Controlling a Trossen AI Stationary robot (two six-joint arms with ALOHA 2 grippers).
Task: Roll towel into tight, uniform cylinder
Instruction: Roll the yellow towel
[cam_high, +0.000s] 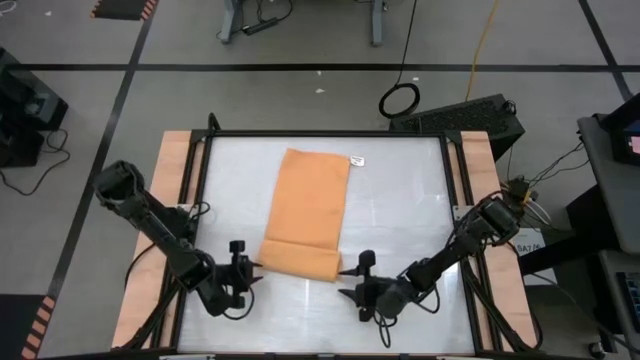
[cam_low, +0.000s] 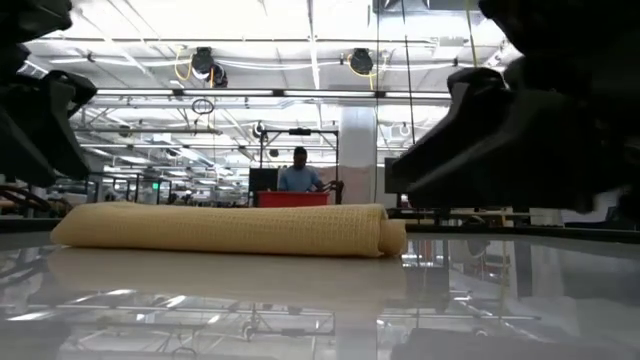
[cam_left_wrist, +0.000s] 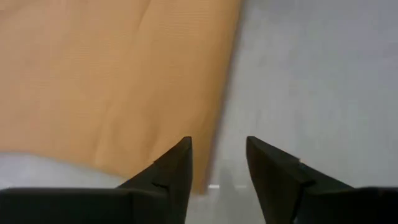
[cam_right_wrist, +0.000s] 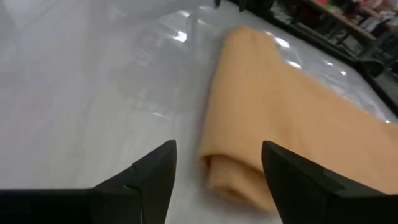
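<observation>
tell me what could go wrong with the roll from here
The towel is only rolled at its near edge, and both grippers are open and off it: left gripper by the roll's left end, right gripper by its right end. With nothing pinning it, the started roll might loosen. Uneven pushes from the two ends could also skew it into a cone rather than a cylinder.

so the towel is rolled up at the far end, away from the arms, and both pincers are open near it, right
Not quite. The towel is rolled at its near end, the one closest to the arms; its far end lies flat. The high view shows the roll between the pincers, and the right wrist view shows the rolled end. The rest holds: the left pincer and right pincer are both open beside it.
</observation>
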